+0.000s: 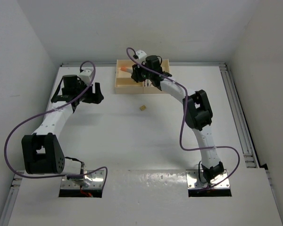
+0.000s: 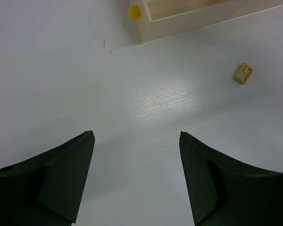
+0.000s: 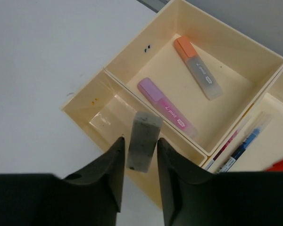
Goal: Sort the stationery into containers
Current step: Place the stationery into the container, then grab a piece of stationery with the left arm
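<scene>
White tabletop (image 1: 132,141) is seen all around, with the tray (image 2: 193,21) at the far side. The eraser (image 3: 144,141) is kept inside the right gripper (image 3: 140,146), right above the small compartment (image 3: 104,117), likely because markers (image 3: 198,68) and pens (image 3: 240,146) are sorted into the other two. (A thin gap is seen on one side, so a firm hold cannot be told.) That arm is stretched far out and bent down. The left gripper (image 2: 136,133) is spread wide and empty, held well up, with the tan block (image 2: 243,73) lying ahead.
</scene>
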`<state>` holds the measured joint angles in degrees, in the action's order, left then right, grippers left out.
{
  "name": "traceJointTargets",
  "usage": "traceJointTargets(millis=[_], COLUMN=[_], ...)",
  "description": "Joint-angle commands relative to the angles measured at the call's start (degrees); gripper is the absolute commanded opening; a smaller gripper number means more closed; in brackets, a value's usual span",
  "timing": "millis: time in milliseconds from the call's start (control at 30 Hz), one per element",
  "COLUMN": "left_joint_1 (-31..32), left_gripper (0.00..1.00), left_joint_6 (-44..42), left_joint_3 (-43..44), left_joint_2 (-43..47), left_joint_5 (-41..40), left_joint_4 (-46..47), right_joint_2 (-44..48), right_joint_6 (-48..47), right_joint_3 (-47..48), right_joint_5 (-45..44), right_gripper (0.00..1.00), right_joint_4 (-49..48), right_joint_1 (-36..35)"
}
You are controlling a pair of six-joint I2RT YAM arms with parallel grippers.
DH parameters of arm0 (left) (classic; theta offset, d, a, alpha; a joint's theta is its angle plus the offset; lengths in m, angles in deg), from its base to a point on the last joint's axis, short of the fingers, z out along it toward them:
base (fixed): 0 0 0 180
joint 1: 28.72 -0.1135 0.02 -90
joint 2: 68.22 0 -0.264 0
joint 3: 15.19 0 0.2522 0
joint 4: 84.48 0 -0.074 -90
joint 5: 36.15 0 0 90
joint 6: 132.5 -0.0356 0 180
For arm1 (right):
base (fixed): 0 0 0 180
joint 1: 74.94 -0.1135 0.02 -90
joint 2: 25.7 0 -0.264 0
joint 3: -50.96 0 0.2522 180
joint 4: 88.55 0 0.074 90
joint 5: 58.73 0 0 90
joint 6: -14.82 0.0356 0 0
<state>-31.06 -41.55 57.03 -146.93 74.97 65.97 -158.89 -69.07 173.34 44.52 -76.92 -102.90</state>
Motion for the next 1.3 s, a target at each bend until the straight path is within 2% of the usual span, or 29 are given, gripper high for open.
traceJointTargets(millis=[0, 67, 100, 200, 233, 367, 467, 500, 600, 733, 800, 900, 1000, 1167, 1267], left_joint_1=[-0.29, 0.24, 0.5, 1.73, 4.78, 10.69, 17.19, 20.25, 24.31, 27.13, 28.44, 29.42, 30.38, 30.83, 30.83], left_gripper=[0.79, 0.8, 0.8, 0.83, 0.84, 0.8, 0.77, 0.77, 0.76, 0.75, 0.75, 0.74, 0.72, 0.72, 0.68], left_joint_6=[-2.34, -2.97, -3.67, -6.21, -6.83, -10.08, -11.4, -11.5, -10.8, -10.36, -10.36, -9.56, -9.91, -11.23, -11.41], left_joint_3=[1.84, 1.84, 2.1, 3.06, 3.15, 4.29, 6.31, 7.01, 12.26, 21.77, 24.85, 30.56, 31.28, 31.54, 30.75], left_joint_2=[0.23, 0.41, 0.58, 0.93, 0.93, -0.55, -4.94, -8.09, -16.25, -27.78, -33.06, -38.43, -40.81, -43.18, -43.8], left_joint_5=[2.43, 2.69, 2.69, 3.05, 2.44, 1.64, -0.02, -0.73, -2.93, -2.23, -3.1, -4.51, -5.21, -6.36, -5.57], left_joint_4=[1.47, 1.46, 1.29, 0.76, 0.94, 1.46, 1.99, 2.17, 2.09, -0.63, -1.6, -3.1, -2.93, -3.37, -3.11], right_joint_2=[-1.37, -1.64, -1.38, 0.99, 3.26, 13.89, 23.71, 26.28, 35.78, 46.59, 51.68, 56.52, 58.65, 57.78, 57.42], right_joint_6=[-1.01, -1.27, -1.45, -0.4, 0.3, 7.23, 10.05, 10.32, 9.19, 9.53, 11.64, 13.84, 14.72, 15.95, 16.13], right_joint_3=[3.43, 3.97, 3.97, 3.53, 3.1, -3.13, -10.93, -13.41, -23.43, -37.91, -41.71, -48.3, -50.25, -49.91, -49.82], right_joint_5=[-0.25, -0.6, -0.77, -1.48, -1.48, 0.36, 2.21, 2.56, 4.05, 4.67, 5.2, 5.73, 5.99, 7.4, 8.1], right_gripper=[0.36, 0.41, 0.49, 0.63, 0.64, 0.59, 0.57, 0.57, 0.57, 0.57, 0.58, 0.58, 0.58, 0.58, 0.58], right_joint_4=[-2.79, -2.7, -2.53, -1.13, -0.77, 1.95, 8.34, 9.59, 15.9, 19.7, 20.76, 20.94, 20.76, 21.03, 20.94], right_joint_1=[-0.6, -0.86, -0.95, -0.69, -0.25, 2.65, 6.86, 8.87, 13.18, 18.99, 22.06, 24.97, 26.82, 29.36, 29.55])
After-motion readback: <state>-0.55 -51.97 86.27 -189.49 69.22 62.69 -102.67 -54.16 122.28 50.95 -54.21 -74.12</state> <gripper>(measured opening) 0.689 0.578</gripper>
